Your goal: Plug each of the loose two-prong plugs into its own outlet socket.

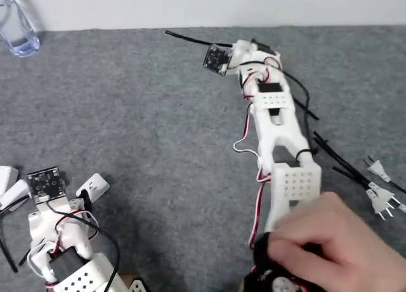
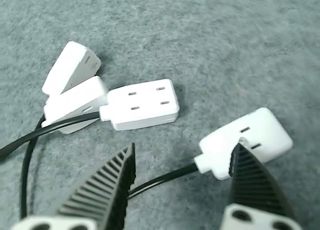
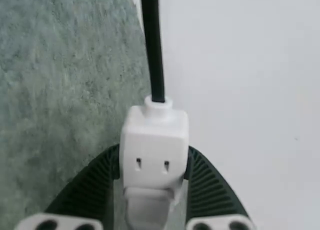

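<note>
My right gripper is shut on a white socket block with two small slots; its black cord runs straight away from me. In the high view this arm stretches to the far middle of the grey mat, and the cord trails off to the left. My left gripper stands open just above several white outlet sockets: one lies ahead of its fingers and another beside one fingertip. Several loose two-prong plugs lie on black cords at the right edge.
A person's hand rests on the right arm's base. A clear plastic bottle stands at the far left corner. The grey mat ends at a white surface along the far side. Two more white sockets are bunched together.
</note>
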Robot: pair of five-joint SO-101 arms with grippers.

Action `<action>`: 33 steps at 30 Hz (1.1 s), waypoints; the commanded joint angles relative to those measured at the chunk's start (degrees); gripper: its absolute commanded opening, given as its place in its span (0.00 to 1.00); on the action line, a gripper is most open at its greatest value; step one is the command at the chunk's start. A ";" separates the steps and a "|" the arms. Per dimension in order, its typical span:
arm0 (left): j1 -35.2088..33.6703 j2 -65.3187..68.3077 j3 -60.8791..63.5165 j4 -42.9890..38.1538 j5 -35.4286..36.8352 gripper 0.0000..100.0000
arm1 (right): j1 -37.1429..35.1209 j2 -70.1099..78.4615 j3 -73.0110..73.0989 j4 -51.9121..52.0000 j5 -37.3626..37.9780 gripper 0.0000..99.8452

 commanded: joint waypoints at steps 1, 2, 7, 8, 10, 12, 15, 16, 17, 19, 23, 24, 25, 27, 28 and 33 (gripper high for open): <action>0.97 -0.18 -0.31 -0.97 -0.35 0.29 | -1.98 4.18 -8.26 -6.37 0.53 0.01; 0.97 -0.18 -0.31 -0.97 -0.35 0.29 | -2.07 5.85 -9.32 -7.78 0.53 0.01; 0.97 -0.09 -0.31 -0.97 -0.35 0.29 | -1.98 10.24 -10.46 -12.79 6.33 0.04; 0.97 -0.09 -0.31 -0.97 -0.35 0.29 | -1.98 10.68 -10.46 -13.41 7.03 0.08; 0.97 -0.09 -0.31 -0.97 -0.35 0.29 | -1.63 10.95 -10.46 -12.97 7.03 0.14; 0.97 -0.09 -0.31 -0.97 -0.35 0.29 | -1.45 10.86 -10.46 -12.18 6.95 0.14; 1.05 -0.09 -0.31 -0.97 -0.35 0.29 | -1.01 10.24 -10.64 -10.86 6.95 0.11; 1.05 -0.09 -0.31 -0.97 -0.35 0.29 | -0.92 9.98 -10.64 -10.77 6.95 0.11; 1.05 -0.09 -0.31 -0.97 -0.35 0.29 | -0.57 9.63 -10.64 -10.77 6.95 0.11; 1.05 -0.09 -0.31 -0.97 -0.35 0.29 | -0.13 8.84 -10.64 -11.03 6.95 0.11; 2.02 -0.09 -0.31 -0.97 -0.35 0.29 | 0.48 5.67 -10.64 -10.77 7.21 0.11; 2.11 -0.09 -0.31 -0.97 -0.35 0.29 | 0.57 5.14 -10.55 -10.77 7.47 0.12; 2.11 -0.09 -0.31 -0.97 -0.35 0.29 | 0.57 4.88 -10.55 -11.30 9.05 0.13; 2.11 -0.09 -0.31 -0.97 -0.35 0.29 | 0.31 5.05 -10.37 -13.32 14.86 0.17; 2.11 -0.09 -0.31 -0.97 -0.35 0.29 | 0.13 5.85 -10.37 -15.87 17.41 0.18; 2.11 -0.09 -0.31 -0.97 -0.35 0.29 | -0.84 14.37 -10.37 -43.47 18.20 0.25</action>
